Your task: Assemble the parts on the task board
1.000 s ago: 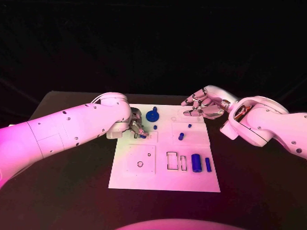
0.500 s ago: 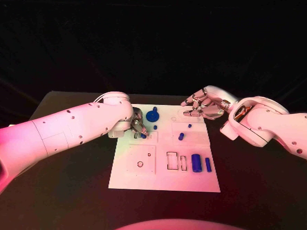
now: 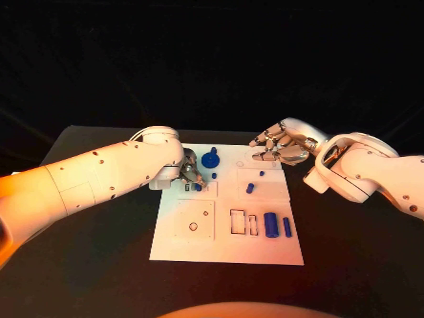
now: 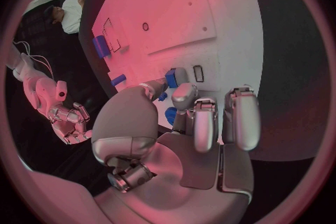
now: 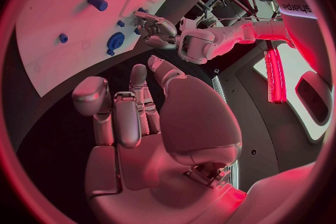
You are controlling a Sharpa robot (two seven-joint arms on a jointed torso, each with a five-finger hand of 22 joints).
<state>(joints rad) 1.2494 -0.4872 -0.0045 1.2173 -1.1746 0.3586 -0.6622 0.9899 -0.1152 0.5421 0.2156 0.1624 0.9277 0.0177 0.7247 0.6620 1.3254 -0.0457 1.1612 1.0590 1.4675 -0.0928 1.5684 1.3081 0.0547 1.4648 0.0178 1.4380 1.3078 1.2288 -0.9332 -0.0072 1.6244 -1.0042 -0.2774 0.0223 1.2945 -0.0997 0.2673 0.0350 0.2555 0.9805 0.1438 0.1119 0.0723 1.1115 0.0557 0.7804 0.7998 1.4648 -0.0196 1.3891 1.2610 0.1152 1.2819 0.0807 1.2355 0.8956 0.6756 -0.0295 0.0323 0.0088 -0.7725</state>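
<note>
Black cloth hangs behind the black table point(image 3: 97, 265), and the white task board point(image 3: 226, 248) lies flat in the middle of it, long side running away from the robot. On the board's near end I can see a fat blue cylinder point(image 3: 270, 221) with a thin blue rod point(image 3: 287, 227) just beside it, next to two empty rectangular slots. Farther up sit a short blue peg point(image 3: 250, 188) and a tiny blue stud point(image 3: 262, 173), and near the far edge a blue gear-like part point(image 3: 210, 159).

The left hand point(image 3: 187, 173) is down at the board's left edge, fingers curled above the surface. From the left wrist view, the thumb and a finger pinch a small blue piece point(image 4: 171, 78) right by a little rectangular slot point(image 4: 198, 73) – so that hand is holding a part, a little above the board. A second blue bit point(image 4: 171, 116) peeks out under the fingers.

The right hand point(image 3: 281, 148) hovers over the board's far right corner, fingers loosely curled in, with nothing in them that I can make out – the right wrist view shows its palm bare
</note>
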